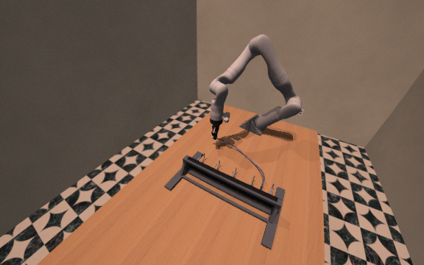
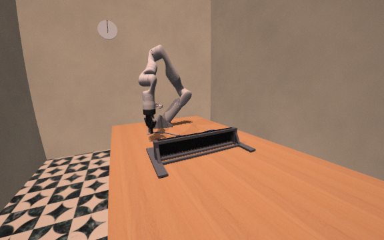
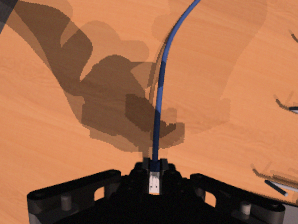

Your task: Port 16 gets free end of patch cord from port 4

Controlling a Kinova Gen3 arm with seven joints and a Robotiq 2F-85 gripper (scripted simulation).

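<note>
On the table (image 1: 197, 228): rack (image 1: 230, 182) near the middle, arm base (image 1: 250, 126) behind it. Between base and rack, gripper (image 1: 215, 138) pointing down, clamped on the cord's free end (image 3: 154, 183). Patch cord (image 1: 249, 160) running from there over to the rack's back.

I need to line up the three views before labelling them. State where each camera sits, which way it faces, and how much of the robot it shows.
Top: high above the table's far end, looking down at the back of the rack, whole arm and gripper in view.
Exterior: low, past the rack's port face, looking toward the arm's base and wall clock.
Wrist: on the gripper, looking down at the table; only its fingers show, shut on the plug.
Shared: the blue patch cord appears in all three.
</note>
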